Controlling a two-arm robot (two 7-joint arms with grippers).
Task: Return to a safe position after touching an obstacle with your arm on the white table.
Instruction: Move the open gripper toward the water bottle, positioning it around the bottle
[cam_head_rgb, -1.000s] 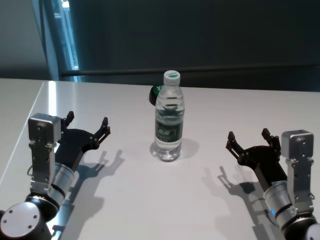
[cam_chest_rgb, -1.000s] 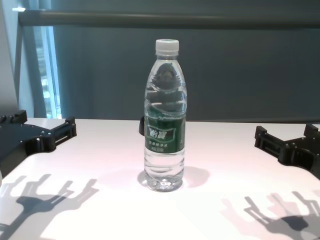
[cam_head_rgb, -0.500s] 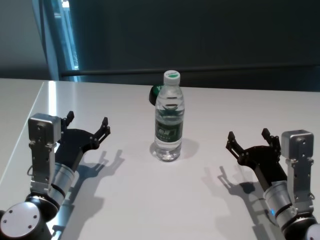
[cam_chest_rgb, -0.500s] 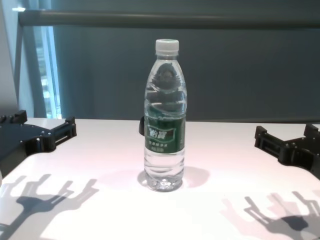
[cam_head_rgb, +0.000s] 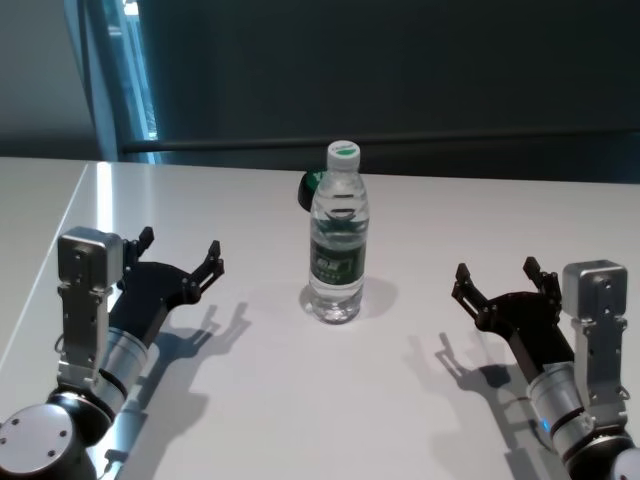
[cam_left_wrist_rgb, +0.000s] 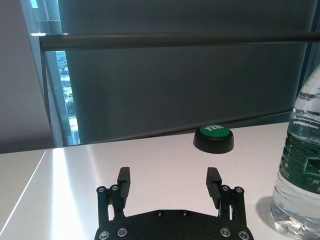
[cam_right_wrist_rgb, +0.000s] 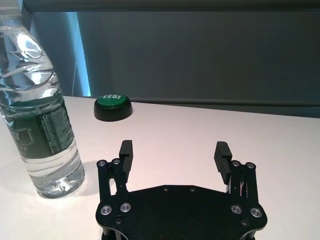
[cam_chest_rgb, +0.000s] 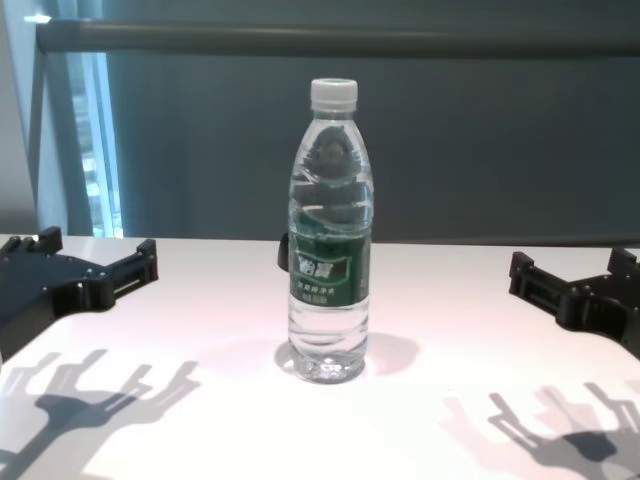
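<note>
**Tall bottle between two spread grippers: a light brush could topple it**

The obstacle (cam_head_rgb: 338, 240), a clear ribbed plastic water bottle with a white screw cap and dark green label band, stands upright near the middle of the white table (cam_head_rgb: 300, 400), toward its far edge. It looks tall for its narrow base and is full of water, so a sideways sweep by either forearm would probably tip it or skid it across the smooth, glossy tabletop. The left gripper (cam_head_rgb: 180, 268) hovers over the table's left side, jaws spread and holding nothing; the right gripper (cam_head_rgb: 497, 288) sits over the right side, also spread and unloaded. Both are well apart from the bottle. A low, round black button with a green top (cam_left_wrist_rgb: 214, 138) rests behind the bottle, near the far edge.
</note>
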